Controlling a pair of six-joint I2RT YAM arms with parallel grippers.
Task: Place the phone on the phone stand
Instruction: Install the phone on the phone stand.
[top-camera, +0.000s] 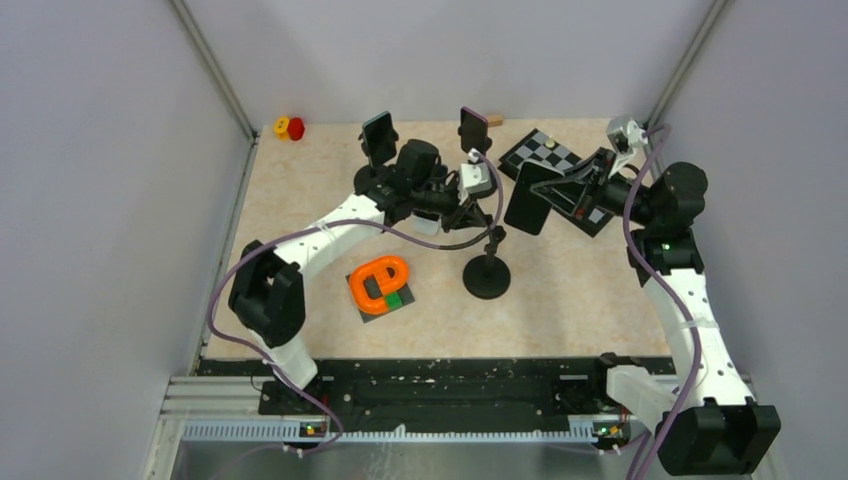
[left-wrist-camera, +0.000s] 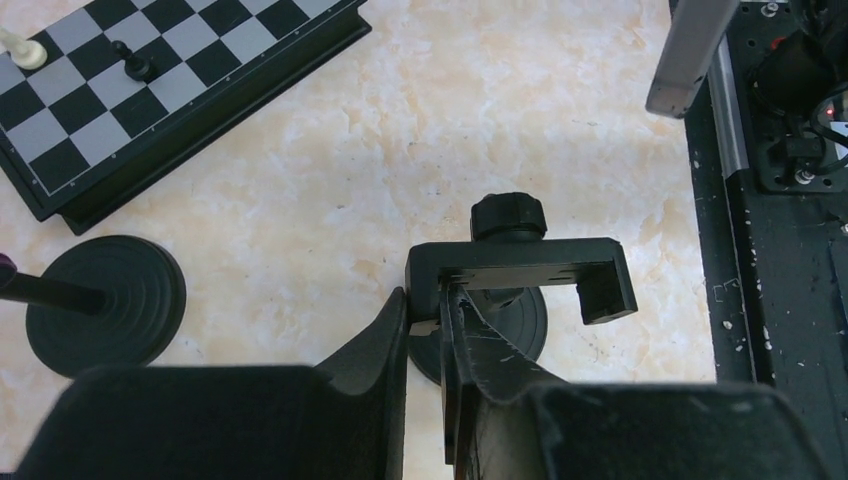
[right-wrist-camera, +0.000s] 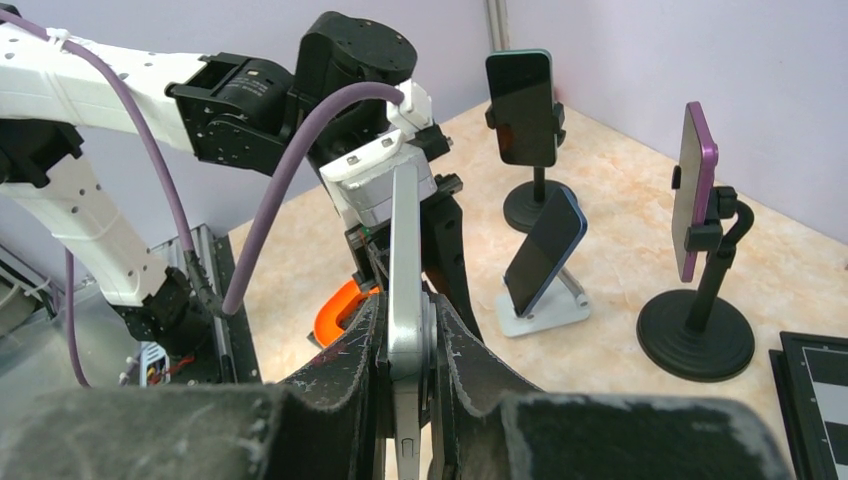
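The phone stand is black, with a round base, a post and a clamp head. It stands mid-table. My left gripper is shut on the left leg of that clamp, and the stand's base shows below it. My right gripper is shut on the phone and holds it in the air just right of the stand. In the right wrist view the phone is a silver slab seen edge-on, upright between the fingers, right in front of the left gripper.
A chessboard lies at the back right. An orange ring on a grey plate lies front left of the stand. Other phones sit on stands at the back. A blue phone leans on a white stand.
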